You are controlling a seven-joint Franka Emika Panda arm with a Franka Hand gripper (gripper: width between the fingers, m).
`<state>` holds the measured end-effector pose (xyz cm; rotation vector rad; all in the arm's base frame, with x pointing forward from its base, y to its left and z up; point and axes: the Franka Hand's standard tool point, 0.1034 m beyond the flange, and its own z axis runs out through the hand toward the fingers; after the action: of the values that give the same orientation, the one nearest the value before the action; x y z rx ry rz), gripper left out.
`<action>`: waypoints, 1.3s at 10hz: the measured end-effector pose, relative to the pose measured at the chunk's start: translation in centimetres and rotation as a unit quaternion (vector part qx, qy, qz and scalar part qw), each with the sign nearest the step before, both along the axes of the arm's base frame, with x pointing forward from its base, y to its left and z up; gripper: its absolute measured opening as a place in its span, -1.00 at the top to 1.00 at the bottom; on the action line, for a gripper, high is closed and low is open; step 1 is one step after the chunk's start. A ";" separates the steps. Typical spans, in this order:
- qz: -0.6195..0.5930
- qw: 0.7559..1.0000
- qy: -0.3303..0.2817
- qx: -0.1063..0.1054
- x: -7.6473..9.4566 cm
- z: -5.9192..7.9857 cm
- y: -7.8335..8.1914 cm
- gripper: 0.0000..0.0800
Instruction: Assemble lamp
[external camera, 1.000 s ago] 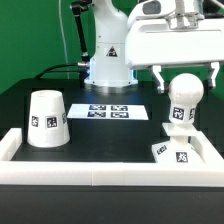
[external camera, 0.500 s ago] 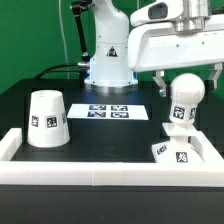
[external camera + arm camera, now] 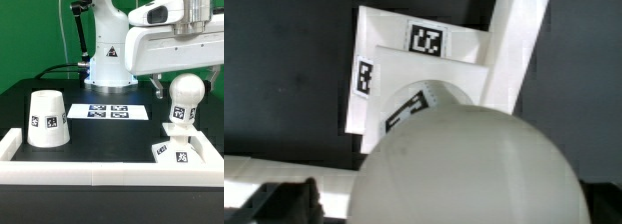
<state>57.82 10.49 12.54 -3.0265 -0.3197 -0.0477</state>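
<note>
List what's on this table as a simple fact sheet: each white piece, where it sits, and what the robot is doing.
Shade: wide end down, on the exterior view's left, alone
Bulb: upright, on the exterior view's right
Base: under the Bulb, looks level
Marker board: flat, mid-table
End effector: open, one finger on each side of the Bulb's ball top, not gripping
Assembly: Bulb is on the Base, Shade still apart

Black table (image 3: pixel 110 137), marker board (image 3: pixel 110 111) lying flat at centre, white rail (image 3: pixel 90 171) along front edge, green backdrop (image 3: pixel 30 40)
</note>
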 end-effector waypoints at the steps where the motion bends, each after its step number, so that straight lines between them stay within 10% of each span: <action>1: 0.003 1.000 -0.003 0.000 0.1 0.0 0.0 -0.43; 7: -0.044 0.999 -0.005 0.006 0.3 0.0 -0.2 -0.44; 13: -0.343 0.939 0.028 0.019 0.2 0.1 0.0 -0.45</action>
<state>58.02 10.44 12.62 -2.9257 0.7380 -0.0180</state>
